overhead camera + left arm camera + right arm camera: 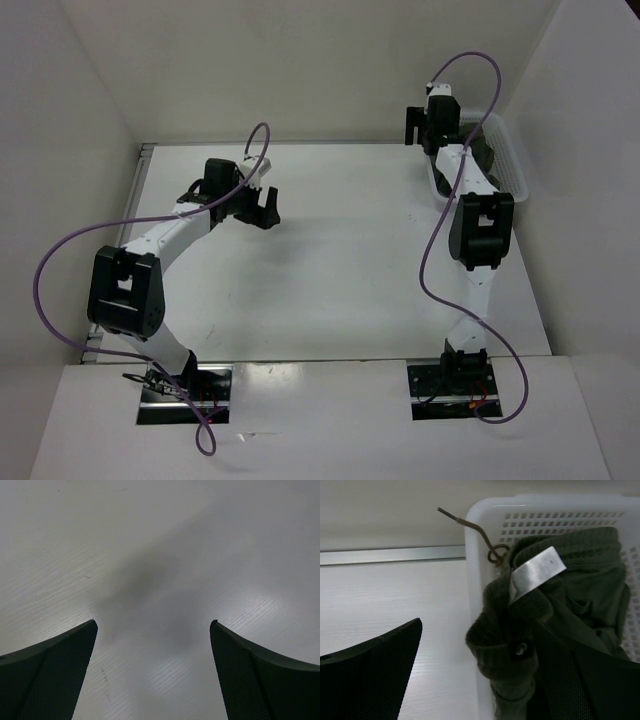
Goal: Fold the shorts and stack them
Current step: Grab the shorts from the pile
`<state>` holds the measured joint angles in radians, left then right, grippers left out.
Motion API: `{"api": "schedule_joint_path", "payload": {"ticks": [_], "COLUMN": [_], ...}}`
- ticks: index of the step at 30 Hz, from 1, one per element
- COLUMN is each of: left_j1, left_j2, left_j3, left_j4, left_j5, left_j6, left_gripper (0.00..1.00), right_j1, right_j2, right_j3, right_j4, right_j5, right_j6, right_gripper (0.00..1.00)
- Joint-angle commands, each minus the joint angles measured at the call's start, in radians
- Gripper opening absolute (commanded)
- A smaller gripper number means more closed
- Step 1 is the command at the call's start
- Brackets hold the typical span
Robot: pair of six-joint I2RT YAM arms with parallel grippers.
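The dark olive-green shorts (570, 595) lie bunched in a white mesh basket (545, 510). A fold hangs over the basket's left wall, showing a white tag (536, 573) and a thin drawstring (475, 530). My right gripper (479, 627) is open and straddles that wall: one finger stands outside over the table, the other inside against the cloth. In the top view the right gripper (425, 125) is at the far right. My left gripper (262, 210) hovers over the table's left middle, open (154, 625) with only bare tabletop between its fingers.
The basket (510, 150) stands at the table's far right corner against the white side wall. A metal strip (390, 555) runs along the table's back edge. White walls close in the back and both sides.
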<state>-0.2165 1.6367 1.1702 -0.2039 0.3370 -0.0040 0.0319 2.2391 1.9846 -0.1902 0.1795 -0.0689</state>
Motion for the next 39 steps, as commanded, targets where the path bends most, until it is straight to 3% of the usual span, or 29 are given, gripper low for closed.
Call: {"api": "schedule_joint_path", "payload": {"ticks": [1, 7, 15, 18, 22, 24, 25, 28, 29, 30, 39], "left_j1": [-0.007, -0.017, -0.026, -0.026, -0.026, -0.026, -0.026, -0.026, -0.026, -0.026, -0.026], "left_j2": [0.008, 0.017, 0.008, 0.008, -0.001, -0.001, -0.001, -0.001, -0.001, -0.001, -0.04], "left_j3": [-0.003, -0.012, -0.012, -0.021, -0.03, -0.03, -0.03, -0.03, -0.03, -0.03, -0.04], "left_j4": [0.026, 0.026, 0.006, -0.003, -0.003, -0.003, -0.003, -0.003, -0.003, -0.003, 0.018], "left_j5": [0.01, 0.019, 0.028, 0.028, 0.028, 0.039, 0.039, 0.039, 0.039, 0.039, 0.039], "left_j6": [0.004, 0.004, 0.004, 0.004, 0.004, 0.004, 0.004, 0.004, 0.004, 0.004, 0.004], "left_gripper": [1.0, 1.0, 1.0, 1.0, 1.0, 1.0, 1.0, 1.0, 1.0, 1.0, 1.0], "right_j1": [-0.01, -0.049, -0.061, -0.07, -0.07, -0.07, -0.079, -0.079, -0.079, -0.079, -0.079], "right_j2": [-0.125, -0.156, -0.053, -0.033, -0.022, -0.013, -0.013, -0.013, -0.013, -0.013, -0.176], "right_j3": [-0.033, -0.127, -0.096, -0.087, -0.061, -0.061, -0.061, -0.061, -0.061, -0.052, 0.138], "right_j4": [0.037, 0.037, -0.008, -0.008, -0.008, -0.008, -0.008, -0.008, 0.001, 0.012, 0.041], "right_j5": [0.103, 0.052, -0.112, -0.149, -0.193, -0.193, -0.193, -0.173, -0.146, -0.124, 0.026], "right_j6": [-0.046, -0.032, 0.018, 0.04, 0.049, 0.058, 0.058, 0.07, 0.07, 0.058, -0.022], "right_gripper": [0.95, 0.99, 0.99, 0.86, 0.51, 0.41, 0.31, 0.16, 0.04, 0.0, 0.0]}}
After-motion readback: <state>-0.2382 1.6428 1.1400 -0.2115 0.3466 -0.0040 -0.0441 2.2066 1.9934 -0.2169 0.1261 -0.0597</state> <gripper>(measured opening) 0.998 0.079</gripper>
